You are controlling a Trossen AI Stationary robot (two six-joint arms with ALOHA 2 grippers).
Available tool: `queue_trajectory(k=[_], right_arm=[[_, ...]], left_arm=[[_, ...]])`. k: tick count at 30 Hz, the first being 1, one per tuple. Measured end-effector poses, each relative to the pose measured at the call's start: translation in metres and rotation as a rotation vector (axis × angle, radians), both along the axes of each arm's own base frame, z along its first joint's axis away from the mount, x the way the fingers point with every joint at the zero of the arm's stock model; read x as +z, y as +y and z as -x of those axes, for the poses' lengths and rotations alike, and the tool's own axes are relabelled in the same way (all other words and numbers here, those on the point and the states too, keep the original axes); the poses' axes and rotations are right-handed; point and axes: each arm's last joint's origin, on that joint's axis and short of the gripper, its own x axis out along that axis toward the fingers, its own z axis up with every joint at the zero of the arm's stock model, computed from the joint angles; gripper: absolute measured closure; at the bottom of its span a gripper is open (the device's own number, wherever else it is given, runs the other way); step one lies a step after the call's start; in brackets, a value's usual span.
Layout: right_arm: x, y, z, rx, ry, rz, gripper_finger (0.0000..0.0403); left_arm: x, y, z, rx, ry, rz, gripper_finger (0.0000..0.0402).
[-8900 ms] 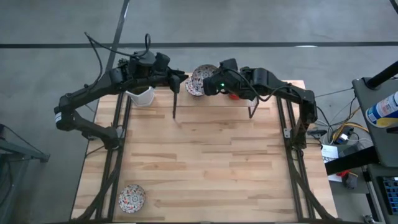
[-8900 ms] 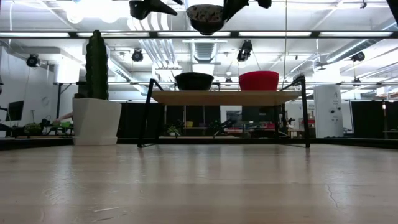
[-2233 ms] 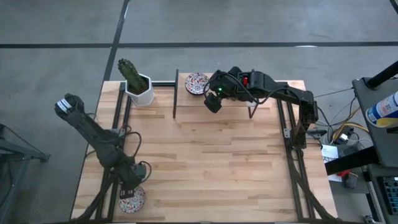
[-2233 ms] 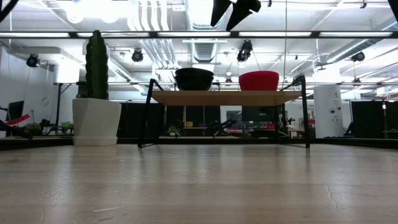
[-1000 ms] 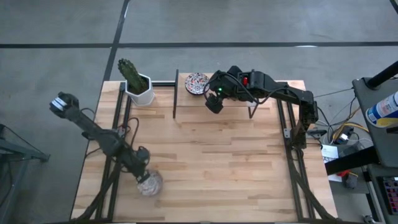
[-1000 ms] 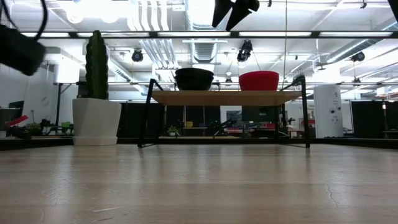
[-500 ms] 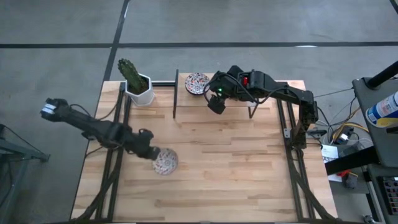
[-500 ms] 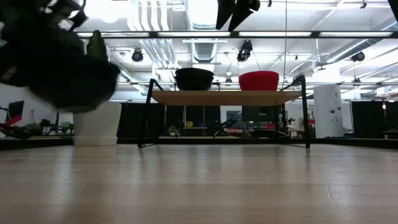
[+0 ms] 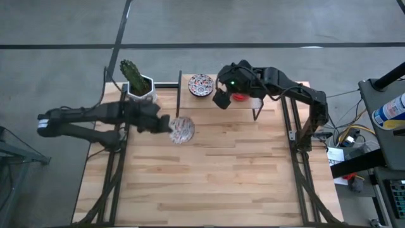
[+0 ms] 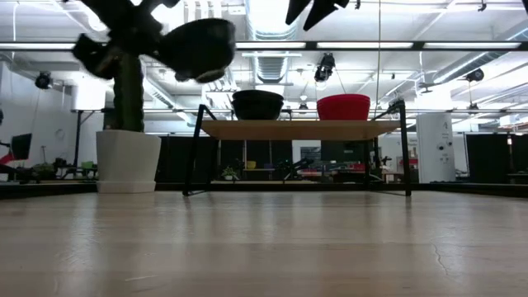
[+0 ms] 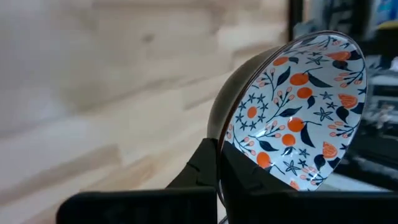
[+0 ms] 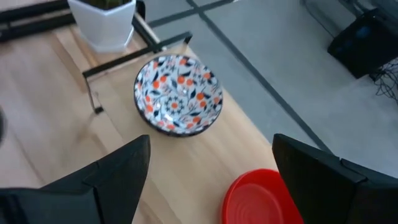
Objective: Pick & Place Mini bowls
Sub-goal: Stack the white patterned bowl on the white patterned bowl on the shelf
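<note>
My left gripper [image 9: 166,124] is shut on a white floral mini bowl [image 9: 182,130], held high above the table left of centre; it shows as a dark shape in the low view [image 10: 198,46]. My right gripper [image 9: 221,99] hangs open and empty above a raised wooden shelf [image 10: 301,129] at the far edge. A second floral bowl [image 12: 178,93] and a red bowl [image 12: 267,196] rest on their bases on that shelf, below and ahead of the open fingers. My left gripper pinches the floral bowl's rim [image 11: 222,138] on the side nearest the arm, one finger [image 11: 202,163] outside the wall and one inside. The fingers slant down from the table's left. The bowl is lifted clear of the table, a little tilted.
A white hexagonal pot with a cactus [image 9: 140,90] stands at the far left, beside the shelf's black legs [image 9: 178,95]. Bare wooden table [image 9: 215,177] lies between the shelf and the near edge.
My left gripper, shut on the floral bowl, has swung from near the table's near-left corner toward the far edge and to the right, rising. The bowl has gone with it, clear of the table, and now hangs near the shelf's left end.
</note>
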Motion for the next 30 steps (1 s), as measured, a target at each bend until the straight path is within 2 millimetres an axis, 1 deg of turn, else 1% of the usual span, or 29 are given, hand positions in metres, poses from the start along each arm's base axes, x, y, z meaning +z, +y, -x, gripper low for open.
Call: queue_trajectory(k=[9, 13, 20, 23, 25, 30], right_arm=[[0.012, 0.002, 0.012, 0.0, -0.047, 0.007, 0.0078], [0.015, 0.002, 0.014, 0.0, -0.055, 0.008, 0.0078], [0.015, 0.002, 0.016, 0.005, -0.049, 0.011, 0.0078], [0.015, 0.002, 0.016, 0.017, -0.038, 0.02, 0.0078], [0.015, 0.002, 0.016, 0.035, -0.02, 0.035, 0.0078], [0.016, 0.002, 0.018, 0.062, 0.017, 0.054, 0.0078]], left_arm=[[0.047, 0.057, -0.022, 0.026, -0.092, -0.091, 0.0401], [0.065, 0.088, -0.034, 0.045, -0.111, -0.132, 0.0401], [0.094, 0.145, -0.05, 0.118, -0.096, -0.21, 0.0401], [0.098, 0.166, -0.061, 0.14, -0.062, -0.193, 0.0401], [0.096, 0.177, -0.073, 0.133, -0.035, -0.196, 0.0402], [0.084, 0.192, -0.093, 0.062, 0.103, -0.164, 0.0402]])
